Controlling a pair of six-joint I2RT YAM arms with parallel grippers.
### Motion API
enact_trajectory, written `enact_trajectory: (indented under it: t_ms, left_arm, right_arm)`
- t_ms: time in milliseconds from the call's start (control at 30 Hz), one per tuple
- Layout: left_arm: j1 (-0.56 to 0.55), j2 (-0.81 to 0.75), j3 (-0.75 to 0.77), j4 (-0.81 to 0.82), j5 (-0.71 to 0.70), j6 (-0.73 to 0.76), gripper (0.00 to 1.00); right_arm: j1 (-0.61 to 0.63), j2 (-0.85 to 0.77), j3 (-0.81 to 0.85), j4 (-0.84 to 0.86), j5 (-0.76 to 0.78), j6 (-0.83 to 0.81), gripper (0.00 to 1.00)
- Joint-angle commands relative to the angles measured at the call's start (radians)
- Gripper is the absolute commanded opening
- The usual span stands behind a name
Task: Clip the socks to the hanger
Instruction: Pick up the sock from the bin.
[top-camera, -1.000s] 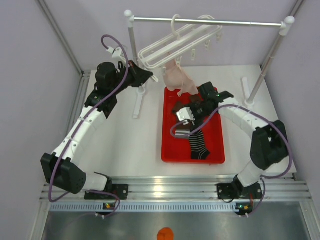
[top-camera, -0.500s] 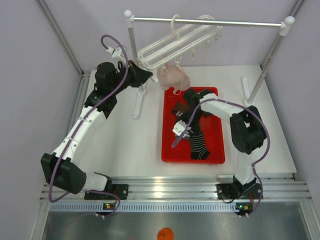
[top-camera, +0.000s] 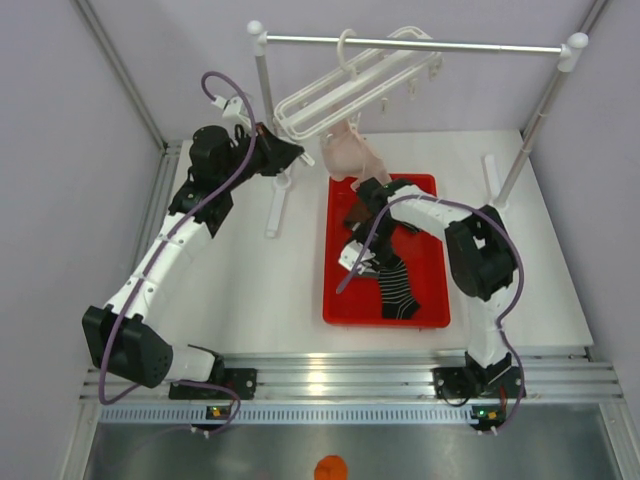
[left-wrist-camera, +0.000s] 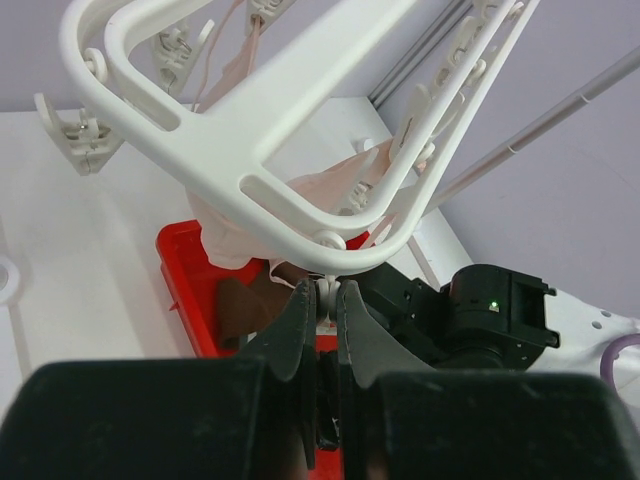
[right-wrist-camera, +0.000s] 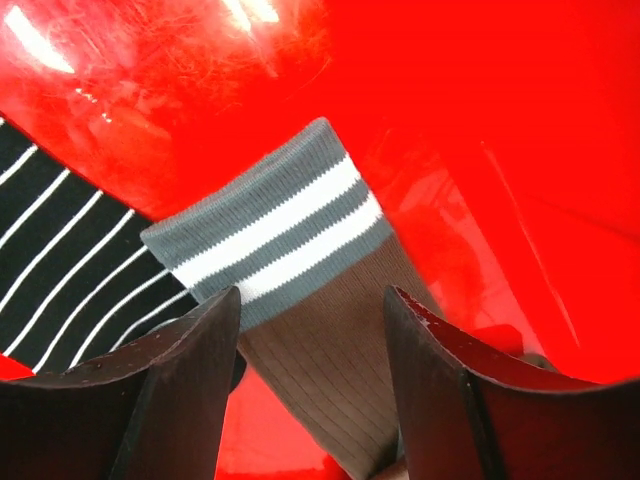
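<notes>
One white hanger (top-camera: 330, 100) hangs tilted beyond the far left corner of the red tray (top-camera: 350, 305), and the left claw (left-wrist-camera: 322, 300) is clamped on its low corner, well apart from the socks. Inside the tray, near its middle, the brown sock (right-wrist-camera: 300, 250) lies directly under the right claw (right-wrist-camera: 312, 305), whose fingers stand apart on both sides of it; its long axis runs away from this claw, striped cuff at the far end, beside a black striped sock (right-wrist-camera: 60, 240). I can read no brand, label or writing anywhere.
</notes>
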Motion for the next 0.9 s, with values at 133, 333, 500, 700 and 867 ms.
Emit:
enact_trajectory:
  t_ms: [133,333,500,700,867]
  left_arm:
    - [0.009,-0.015,-0.017,0.009,0.031,-0.009,0.0]
    - [0.012,-0.019,-0.017,0.001,0.037,-0.003,0.0]
    - [0.014,-0.021,-0.026,0.004,0.04,-0.004,0.0]
    - [0.014,-0.024,-0.041,0.018,0.046,-0.013,0.0]
    - [0.014,-0.032,-0.048,0.024,0.04,-0.02,0.0]
  right_arm:
    - [0.055,0.015,-0.05,0.099,-0.009,-0.136,0.49]
    - [0.065,0.061,0.016,0.037,0.011,-0.022,0.24]
    - [0.058,0.024,0.025,0.027,-0.018,0.073,0.0]
    - [0.054,-0.047,0.014,0.017,-0.056,0.079,0.41]
    - [0.068,0.002,0.055,0.03,-0.035,0.084,0.61]
